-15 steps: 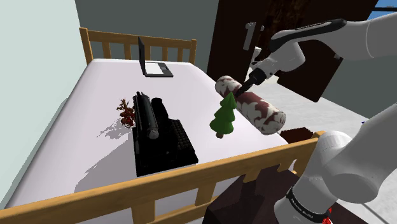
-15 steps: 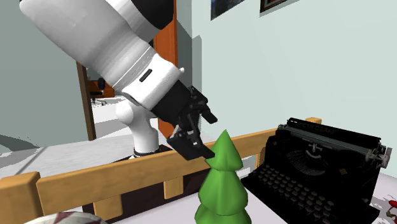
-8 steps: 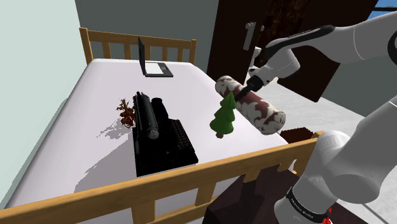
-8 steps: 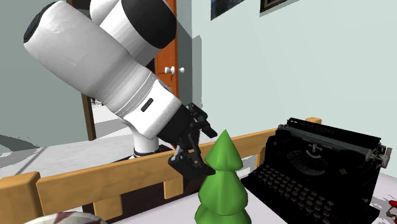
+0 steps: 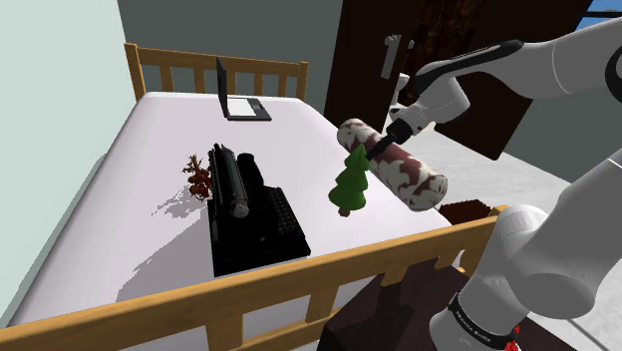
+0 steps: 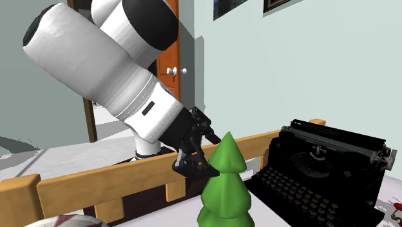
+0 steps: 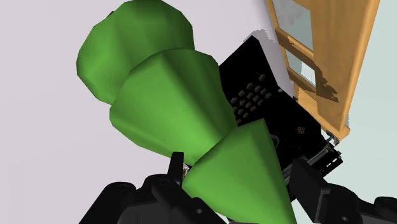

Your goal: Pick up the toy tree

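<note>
Straddles tree (image 7: 168, 102) tip with end effector (image 7: 238, 175) open, not gripping yet. Looks stiff, light, slick, tapered; probably best pinched lower on top tier.

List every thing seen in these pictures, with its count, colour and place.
bed: one, white top, wooden rails
tree: one, green, upright near the bed's edge
typewriter: one, black, mid-bed beside the tree
roll: one, white with dark red pattern, lying beyond the tree
figurine: one, red-brown, beside the typewriter, away from the tree
laptop: one, dark, open, bed's far end
door: one, dark brown, beyond the bed
arm: one, white, reaching over the roll
gripper: one, black, at the tree's top
</note>
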